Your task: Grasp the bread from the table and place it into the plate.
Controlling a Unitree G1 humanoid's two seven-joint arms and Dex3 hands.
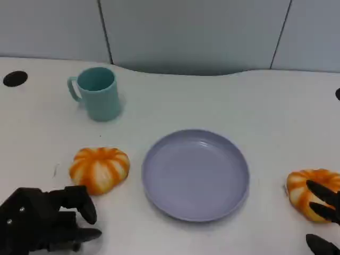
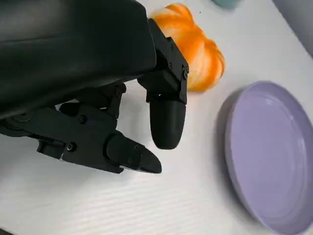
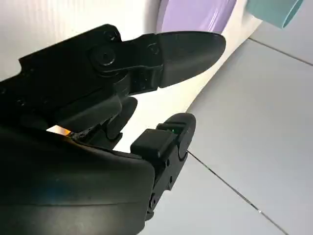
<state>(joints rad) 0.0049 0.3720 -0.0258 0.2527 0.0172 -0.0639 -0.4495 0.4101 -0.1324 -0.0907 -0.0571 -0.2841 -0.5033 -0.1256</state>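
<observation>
So there's a lavender plate dead centre on the white table, with a pumpkin-shaped bread roll at its 9 o'clock and a second roll at 3 o'clock, both near the rim, probably so either arm gets a short carry. The left hand sits just beside the first roll, fingers closed, holding nothing. The right hand has fingers open over the second roll; it's not actually clamped. A teal mug sits at 11 o'clock. No writing or logos anywhere.
</observation>
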